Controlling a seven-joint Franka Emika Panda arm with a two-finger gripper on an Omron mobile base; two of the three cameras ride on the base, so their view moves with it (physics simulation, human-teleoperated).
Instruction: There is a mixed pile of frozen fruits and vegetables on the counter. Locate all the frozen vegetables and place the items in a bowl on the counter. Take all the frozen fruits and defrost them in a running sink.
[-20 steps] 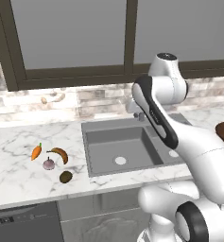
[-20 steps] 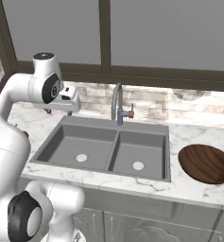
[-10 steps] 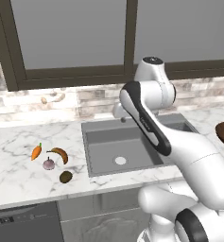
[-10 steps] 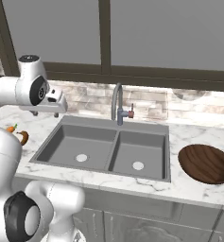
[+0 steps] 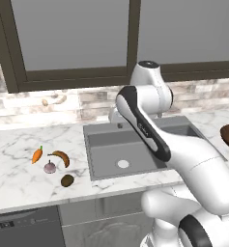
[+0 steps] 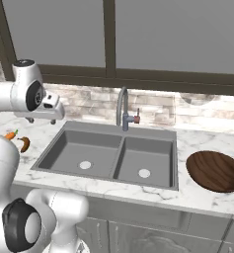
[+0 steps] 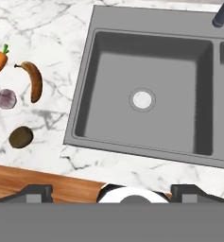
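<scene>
The pile point(image 5: 50, 161) of four frozen items lies on the white marble counter point(image 5: 14, 178), at the left of the left base view, well apart from the gripper. The orange carrot point(image 5: 36, 155) sits at the pile's upper left. The curved banana point(image 5: 62, 157) lies just right of it. The pinkish-white bulb point(image 5: 50, 167) rests just below the banana, and the brown kiwi point(image 5: 67, 180) lies lowest, nearest the counter's front edge. None of the four appears to touch another.

In the hand view the same four items occupy the left edge of the frame, and the left basin of the dark grey sink point(image 7: 146, 94) takes up the centre, its pale round drain point(image 7: 142, 99) near the middle.

The gripper point(image 6: 42, 120) hangs above the sink's left rim in the right base view, at the left of the frame. Its fingers are spread wide and hold nothing.

The grey gooseneck tap point(image 6: 123, 109) stands behind the divider between the two basins. The reddish-brown bowl point(image 6: 215, 170) sits on the counter at the right of the right base view, beside the sink's right basin.
</scene>
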